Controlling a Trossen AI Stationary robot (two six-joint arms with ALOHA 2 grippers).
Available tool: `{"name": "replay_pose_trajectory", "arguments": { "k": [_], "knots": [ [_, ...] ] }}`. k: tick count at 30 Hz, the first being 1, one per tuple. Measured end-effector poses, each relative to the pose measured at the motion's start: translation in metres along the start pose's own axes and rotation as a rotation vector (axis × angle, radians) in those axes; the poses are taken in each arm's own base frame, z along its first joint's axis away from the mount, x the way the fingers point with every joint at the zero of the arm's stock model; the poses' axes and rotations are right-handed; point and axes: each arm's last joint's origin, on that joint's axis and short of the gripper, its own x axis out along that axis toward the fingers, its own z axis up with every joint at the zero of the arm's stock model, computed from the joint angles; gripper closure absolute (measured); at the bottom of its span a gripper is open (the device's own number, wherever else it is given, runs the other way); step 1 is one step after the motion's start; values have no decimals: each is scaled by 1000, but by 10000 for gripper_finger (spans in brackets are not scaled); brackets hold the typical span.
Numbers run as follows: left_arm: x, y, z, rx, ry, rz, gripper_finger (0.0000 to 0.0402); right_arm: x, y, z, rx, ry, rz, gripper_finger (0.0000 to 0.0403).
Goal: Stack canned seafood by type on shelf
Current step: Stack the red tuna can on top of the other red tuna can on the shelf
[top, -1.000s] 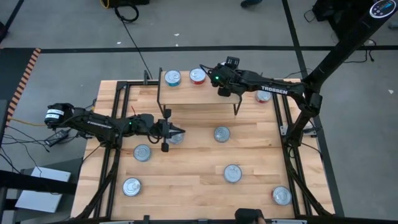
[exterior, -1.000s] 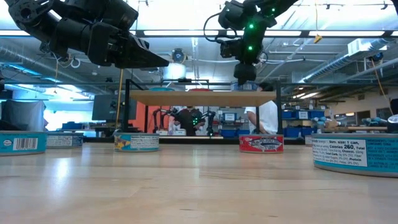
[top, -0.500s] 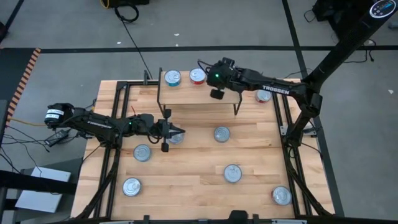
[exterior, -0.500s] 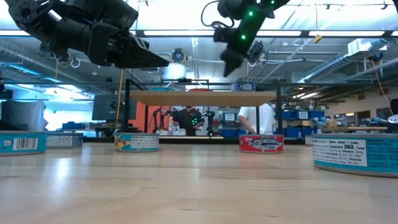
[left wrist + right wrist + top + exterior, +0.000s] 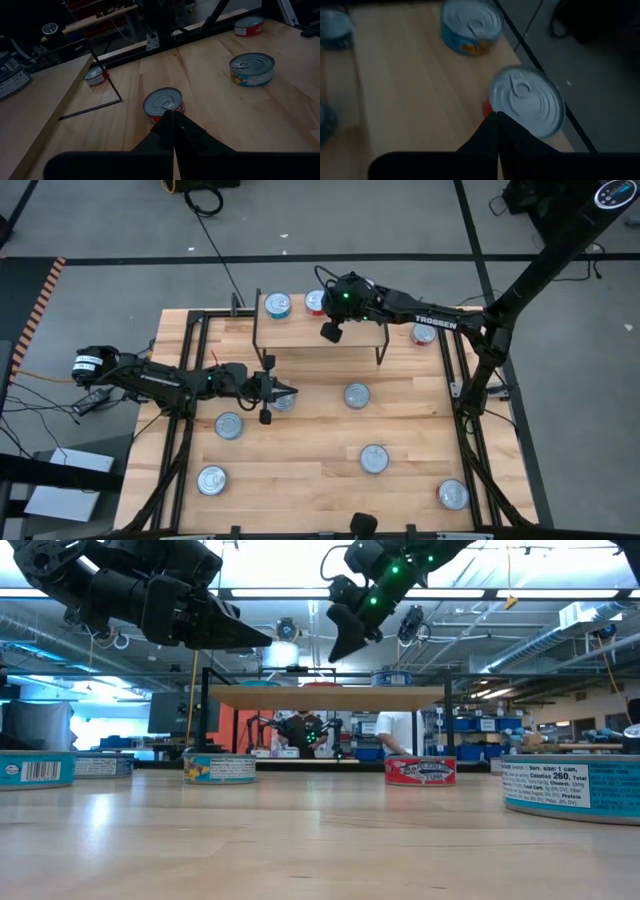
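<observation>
My right claw hangs above the shelf, its fingers pinched together on nothing, just over the red tin that sits at the far edge of the shelf. Left of that tin on the shelf stands a teal tin. In the low view a third tin shows on the shelf's right part.

My left claw is closed and empty too, held above the surface over a teal-labelled tin just near of the shelf's left leg. The other tins lie spread on the wooden surface: one at mid-surface, one near it, two on the left, one in the near right corner, and one right of the shelf.
</observation>
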Motion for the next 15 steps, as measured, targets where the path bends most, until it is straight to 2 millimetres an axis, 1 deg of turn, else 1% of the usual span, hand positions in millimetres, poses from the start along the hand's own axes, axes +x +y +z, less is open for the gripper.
{"name": "replay_pose_trajectory", "arguments": {
  "k": [4,9,10,12,13,15],
  "knots": [
    [0,0,0,0,0,0,396,4,-6,0,23,-9,-12,396],
    [0,0,0,0,0,0,396,19,-14,-9,43,31,-26,396],
    [0,0,0,0,-1,0,396,21,-14,-8,46,19,-30,396],
    [0,0,0,0,2,-1,396,21,-14,-9,36,33,-31,396],
    [0,0,0,0,2,0,396,18,-12,-9,18,50,-26,396],
    [0,0,-1,1,7,-2,396,4,-8,-6,-13,91,-25,396]
  ]
}}
